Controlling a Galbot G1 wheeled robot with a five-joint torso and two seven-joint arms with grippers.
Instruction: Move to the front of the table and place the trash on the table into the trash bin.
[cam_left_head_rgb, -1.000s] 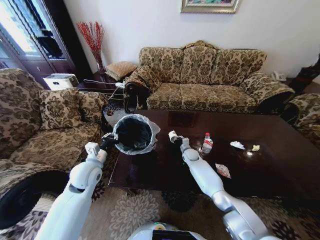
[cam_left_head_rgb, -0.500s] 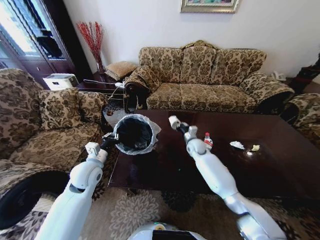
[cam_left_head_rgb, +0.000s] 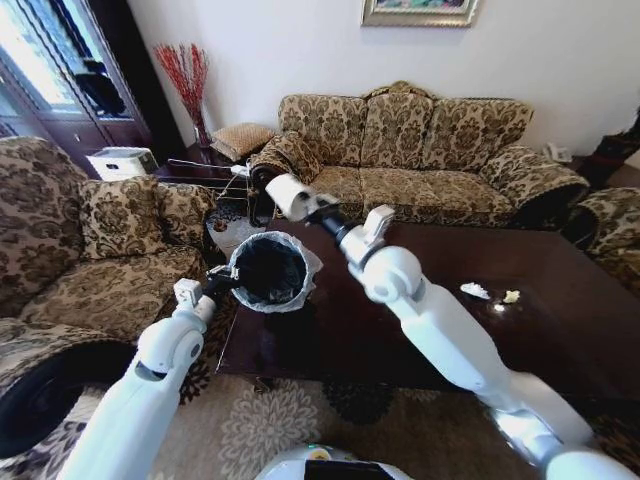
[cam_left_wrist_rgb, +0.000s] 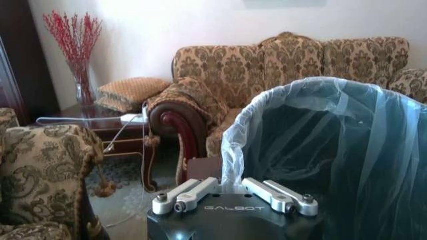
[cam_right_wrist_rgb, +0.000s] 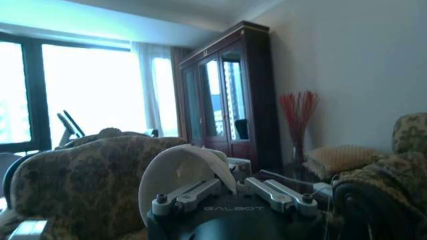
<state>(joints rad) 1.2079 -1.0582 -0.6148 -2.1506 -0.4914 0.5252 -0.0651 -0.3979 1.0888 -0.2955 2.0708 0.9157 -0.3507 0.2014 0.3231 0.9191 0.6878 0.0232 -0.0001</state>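
Below your right gripper, clamped on the paper cup, sits the trash bin; centre over it before releasing.

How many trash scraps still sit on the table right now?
2 visible: a white scrap and a yellowish scrap, side by side right of the right arm. That arm may hide others.

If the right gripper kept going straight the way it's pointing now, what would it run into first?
Probably nothing close. The right gripper, its jaws shut on the white paper cup, sits above the trash bin and points past it toward the patterned armchair and cabinet. Depth is unclear, so treat this as a guess.
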